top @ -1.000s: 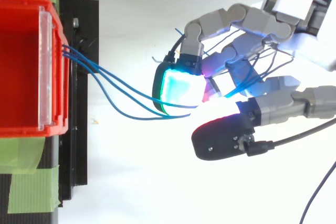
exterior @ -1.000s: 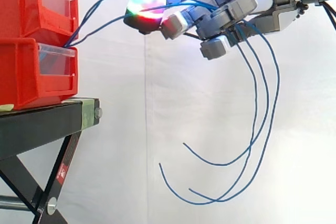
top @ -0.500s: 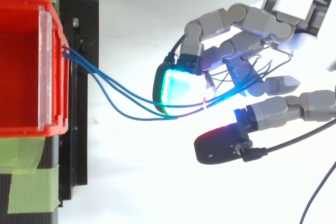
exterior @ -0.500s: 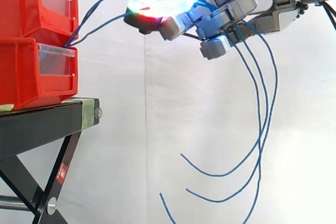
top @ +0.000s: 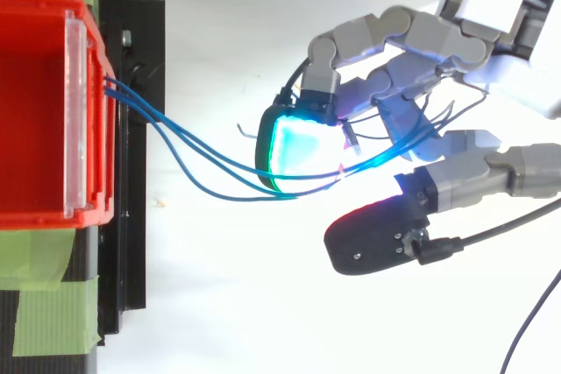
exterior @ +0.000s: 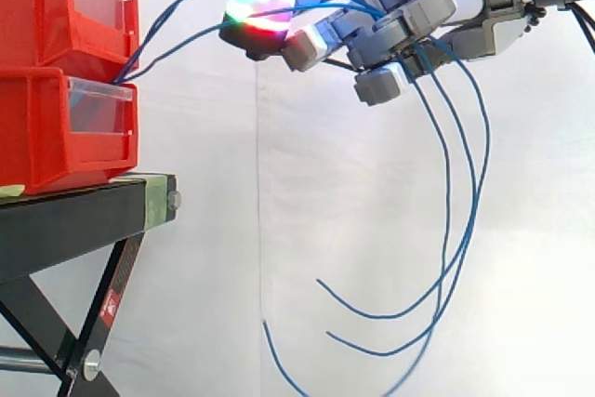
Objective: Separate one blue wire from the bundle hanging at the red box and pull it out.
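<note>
A: Hand state?

B: The hand [exterior: 418, 30] is high up beside the bins, its grey jointed fingers curled. The blue wires [top: 123, 94] are threaded through it, lying loosely across a thick pad [top: 302, 151] that glows cyan-green. So it's not closed on the wires. All the strands look loose; no single one is out on its own.

A: Other pads?

B: One blocky black one with a red glow along its edge [top: 368, 234], lower in the top view and apart from the wires.

A: Where do the wires start?

B: At the front lip of the lower of two stacked red bins [exterior: 46, 127], close together at first. They're thin, smooth and round. They fan out a little and arc up to the hand. Past the hand they drop in long slack curves and hook back towards the stand at the bottom, hanging free.

A: Bins?

B: Glossy moulded plastic, boxy, each with a clear front panel [exterior: 98, 104]. The top view looks into the open red one, with the wires leaving over the front edge.

A: Support?

B: A black stand [exterior: 84, 220] with a flat top and angled legs. Matte green tape [top: 53, 313] is stuck on it by the bin. Behind everything is a plain white curtain [exterior: 325, 183].
</note>
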### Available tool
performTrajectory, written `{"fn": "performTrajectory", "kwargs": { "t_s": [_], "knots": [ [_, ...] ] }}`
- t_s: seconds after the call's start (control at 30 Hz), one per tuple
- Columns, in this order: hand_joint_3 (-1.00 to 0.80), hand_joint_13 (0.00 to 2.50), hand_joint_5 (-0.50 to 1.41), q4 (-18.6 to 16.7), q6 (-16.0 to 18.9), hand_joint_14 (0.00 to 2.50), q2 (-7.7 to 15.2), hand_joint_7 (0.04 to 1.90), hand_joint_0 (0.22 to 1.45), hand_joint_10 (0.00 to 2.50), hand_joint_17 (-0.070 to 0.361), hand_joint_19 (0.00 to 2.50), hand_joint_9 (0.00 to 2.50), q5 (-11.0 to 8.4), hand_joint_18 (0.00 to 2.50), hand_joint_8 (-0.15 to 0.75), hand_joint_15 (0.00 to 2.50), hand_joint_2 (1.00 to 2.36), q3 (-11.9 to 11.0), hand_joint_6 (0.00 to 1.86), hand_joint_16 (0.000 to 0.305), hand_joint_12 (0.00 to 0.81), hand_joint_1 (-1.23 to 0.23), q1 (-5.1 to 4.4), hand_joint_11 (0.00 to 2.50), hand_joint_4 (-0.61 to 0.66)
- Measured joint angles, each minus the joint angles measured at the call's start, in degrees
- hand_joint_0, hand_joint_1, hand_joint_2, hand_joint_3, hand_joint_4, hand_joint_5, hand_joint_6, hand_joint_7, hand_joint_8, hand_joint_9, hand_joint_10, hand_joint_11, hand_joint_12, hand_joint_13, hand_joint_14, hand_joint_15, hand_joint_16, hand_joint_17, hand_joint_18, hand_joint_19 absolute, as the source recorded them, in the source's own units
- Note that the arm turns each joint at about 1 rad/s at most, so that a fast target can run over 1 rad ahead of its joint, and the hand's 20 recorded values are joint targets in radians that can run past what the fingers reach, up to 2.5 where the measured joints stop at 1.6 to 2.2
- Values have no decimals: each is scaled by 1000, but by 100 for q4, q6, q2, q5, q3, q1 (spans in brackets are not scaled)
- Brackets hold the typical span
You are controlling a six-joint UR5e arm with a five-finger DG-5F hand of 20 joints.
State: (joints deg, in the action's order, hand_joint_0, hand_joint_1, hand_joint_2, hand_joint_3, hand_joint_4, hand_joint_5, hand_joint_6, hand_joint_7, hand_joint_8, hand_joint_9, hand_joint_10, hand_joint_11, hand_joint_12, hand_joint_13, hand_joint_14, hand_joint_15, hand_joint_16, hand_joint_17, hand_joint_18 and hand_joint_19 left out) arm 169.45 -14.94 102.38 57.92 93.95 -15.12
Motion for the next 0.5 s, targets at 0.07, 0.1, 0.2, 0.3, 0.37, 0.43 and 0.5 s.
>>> {"fn": "performTrajectory", "kwargs": {
  "t_s": [0.07,0.1,0.2,0.3,0.37,0.43,0.5],
  "knots": [
    [-407,929,-250,0,-1,2371,0,1137,548,8,115,1507,810,0,958,351,968,1009,0,766,51,367,-747,0,1601,266],
    [-409,929,-250,0,-2,2371,0,1130,547,8,115,1507,812,0,958,352,968,1009,0,767,51,367,-741,0,1592,271],
    [-405,931,-250,0,-3,2377,-1,1139,540,10,117,1492,816,0,969,359,974,1009,0,766,52,371,-724,0,1583,268],
    [-396,930,-249,0,-2,2373,0,1148,537,9,117,1508,816,0,967,358,986,1009,0,765,52,374,-728,-1,1595,268],
    [-408,927,-249,0,-1,2366,0,1144,528,8,121,1500,814,0,968,361,1000,1008,0,764,54,377,-733,-1,1603,266],
    [-411,930,-249,0,-1,2372,0,1141,522,9,122,1497,814,0,971,363,969,1008,0,763,54,377,-733,-1,1602,267],
    [-413,932,-249,0,-1,2364,1,1154,520,8,123,1499,815,0,970,364,991,1008,0,762,55,386,-730,0,1587,269]
  ]
}}
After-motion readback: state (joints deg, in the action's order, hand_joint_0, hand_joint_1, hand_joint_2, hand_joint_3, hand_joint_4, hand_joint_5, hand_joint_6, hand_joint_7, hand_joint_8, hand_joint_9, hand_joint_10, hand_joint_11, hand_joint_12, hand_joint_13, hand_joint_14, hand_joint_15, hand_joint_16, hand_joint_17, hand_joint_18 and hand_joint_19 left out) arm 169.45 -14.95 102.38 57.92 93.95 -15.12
